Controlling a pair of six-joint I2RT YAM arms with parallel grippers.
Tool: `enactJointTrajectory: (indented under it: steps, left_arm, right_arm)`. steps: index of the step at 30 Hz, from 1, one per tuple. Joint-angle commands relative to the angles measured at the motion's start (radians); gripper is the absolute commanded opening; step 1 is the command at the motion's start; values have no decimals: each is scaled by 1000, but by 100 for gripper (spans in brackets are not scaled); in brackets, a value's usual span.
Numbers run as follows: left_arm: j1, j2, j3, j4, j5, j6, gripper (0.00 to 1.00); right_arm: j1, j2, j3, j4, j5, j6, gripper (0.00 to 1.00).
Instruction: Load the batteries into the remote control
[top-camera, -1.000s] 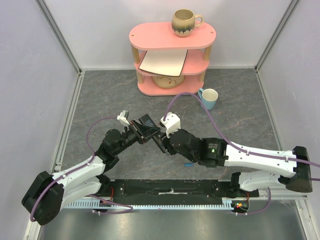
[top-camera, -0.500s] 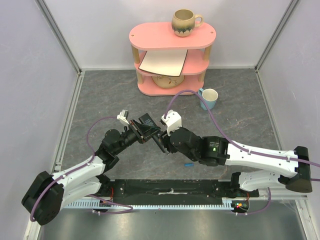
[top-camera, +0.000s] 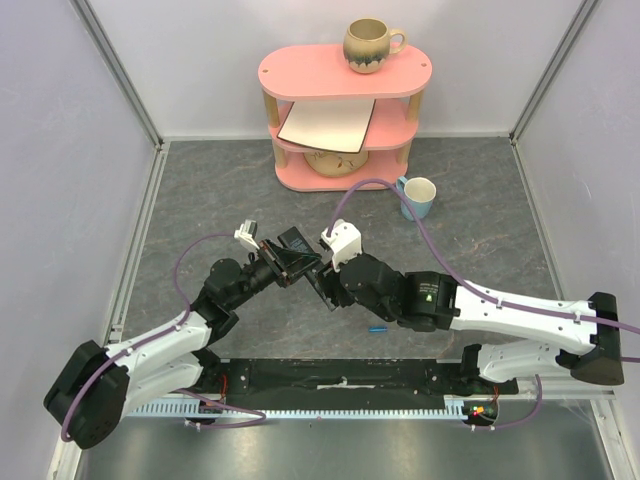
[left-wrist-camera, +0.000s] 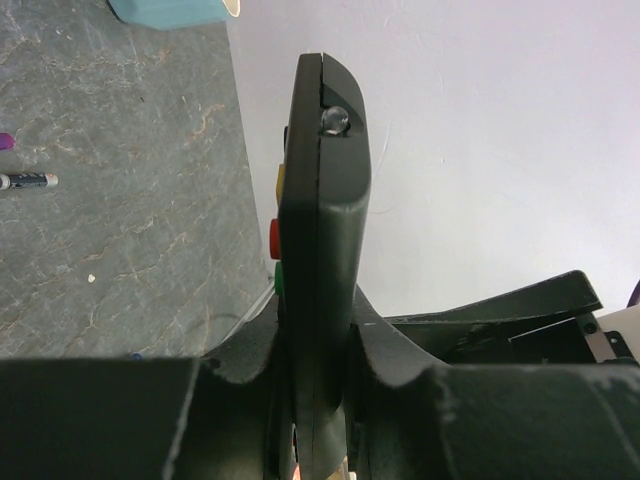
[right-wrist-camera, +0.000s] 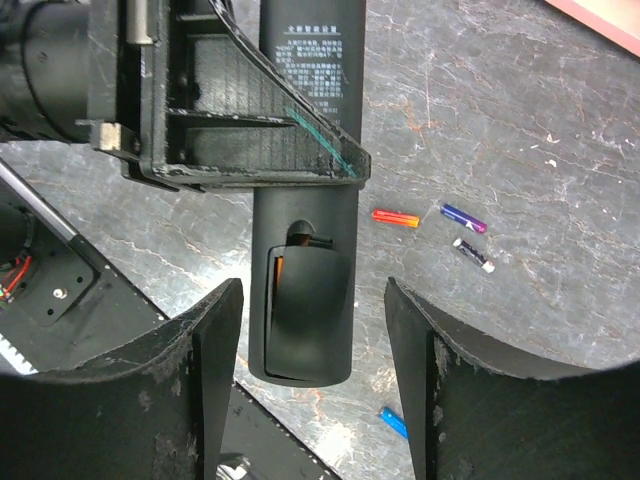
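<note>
Lately, seen from above, the right gripper (top-camera: 330, 292) has spread its jaws, so it now brackets the near end of the remote control (top-camera: 318, 288) rather than pinching it; the left gripper (top-camera: 283, 262) stays clamped on the remote, holding it off the table (top-camera: 200, 200) between the two arms; a blue battery (top-camera: 377, 328) lies beside the right forearm; the pink shelf (top-camera: 343, 110) and blue mug (top-camera: 418, 196) stand well apart at the far side, so the middle is open.

From the left wrist, the remote runs edge-on, gripped tight at its lower part, coloured buttons facing left.

From the right wrist, the fingers (right-wrist-camera: 190, 370) stand wide on either side of the remote's back, touching neither edge; the battery cover (right-wrist-camera: 300, 310) shows a gap with an orange glint, and I cannot tell whether a cell sits inside; the red-orange battery (right-wrist-camera: 396, 217), purple battery (right-wrist-camera: 464, 219) and dark battery (right-wrist-camera: 472, 254) lie on bare table to the right; letting go likely frees this arm to fetch one, with room that way and the left finger frame crowding above.
</note>
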Motion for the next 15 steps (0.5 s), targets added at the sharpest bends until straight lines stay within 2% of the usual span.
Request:
enactJointTrajectory:
  steps: [1,4,9,15]
  left_arm:
    - [-5,8,-9,91,2,-27,2]
    - [-7,16,-12,99,3,-29,2]
    - [-7,19,-16,111,9,-29,2]
    - [-7,19,-21,154,20,-30,2]
  right_arm:
    - [-3,-19,68,28,-27,15,67]
    - [-3,-34,84,27,-20,30,70]
    - [-44,-118,52,30,0,87,81]
    - [-225,-195,-80,79,-211,190,85]
